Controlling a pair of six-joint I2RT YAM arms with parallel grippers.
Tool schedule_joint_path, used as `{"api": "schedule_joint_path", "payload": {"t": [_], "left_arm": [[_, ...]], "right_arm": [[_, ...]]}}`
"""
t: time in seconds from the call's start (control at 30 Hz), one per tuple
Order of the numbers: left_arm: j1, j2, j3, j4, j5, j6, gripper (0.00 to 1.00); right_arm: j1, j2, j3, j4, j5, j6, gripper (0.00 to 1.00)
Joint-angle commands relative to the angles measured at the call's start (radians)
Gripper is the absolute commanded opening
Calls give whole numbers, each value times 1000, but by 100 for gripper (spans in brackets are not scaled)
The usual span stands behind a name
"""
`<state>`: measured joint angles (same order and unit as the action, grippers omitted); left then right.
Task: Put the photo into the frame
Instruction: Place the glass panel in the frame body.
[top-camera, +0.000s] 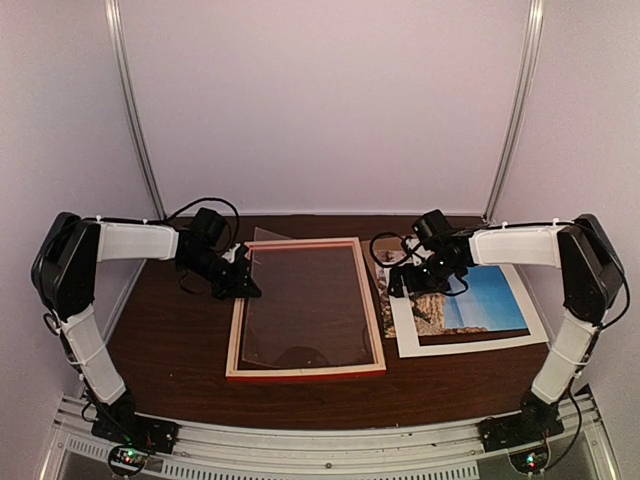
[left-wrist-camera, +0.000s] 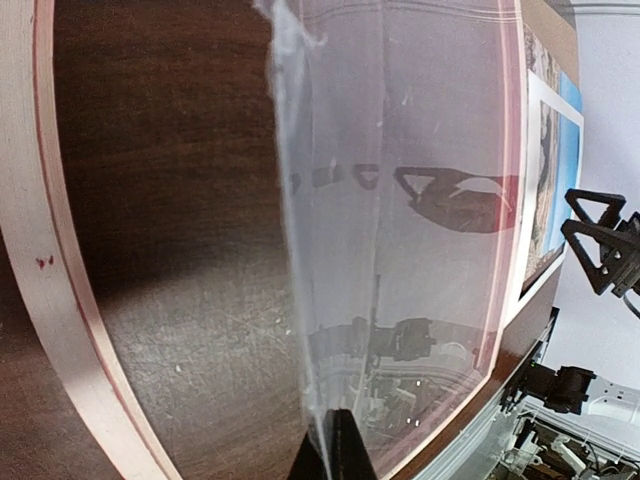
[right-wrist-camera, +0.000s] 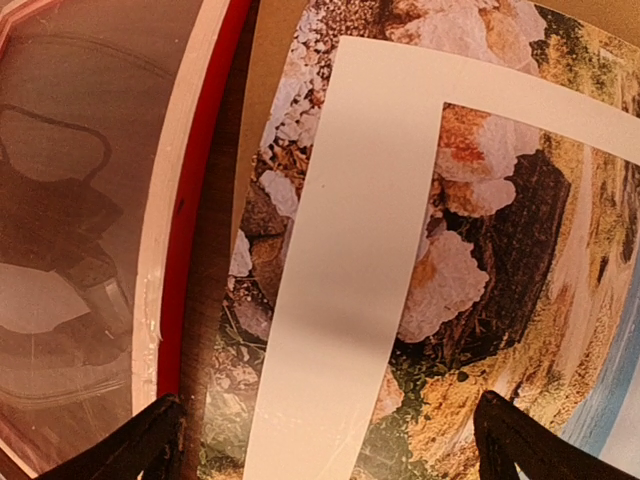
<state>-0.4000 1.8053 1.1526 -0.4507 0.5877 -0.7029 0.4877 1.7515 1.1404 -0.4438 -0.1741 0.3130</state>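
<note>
Pale wood frame (top-camera: 305, 373), clear sheet (left-wrist-camera: 400, 120), landscape photo (top-camera: 490, 300)

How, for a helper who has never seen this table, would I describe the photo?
On the dark wooden table, look right of the big frame lying in the middle, under the right gripper. The photo there is the landscape print, bright blue with tan rocks, showing through and beside the plain white mat lying on top of it.
</note>
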Motion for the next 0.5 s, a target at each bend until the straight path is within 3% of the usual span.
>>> {"api": "schedule_joint_path", "payload": {"t": [0.0,0.47], "left_arm": [[13,2,47,-9,-37,30,0],[15,22,63,-42,-27,49,0]], "right_arm": [[23,25,32,9,-6,-2,100],[32,35,33,3,7,1,100]]}}
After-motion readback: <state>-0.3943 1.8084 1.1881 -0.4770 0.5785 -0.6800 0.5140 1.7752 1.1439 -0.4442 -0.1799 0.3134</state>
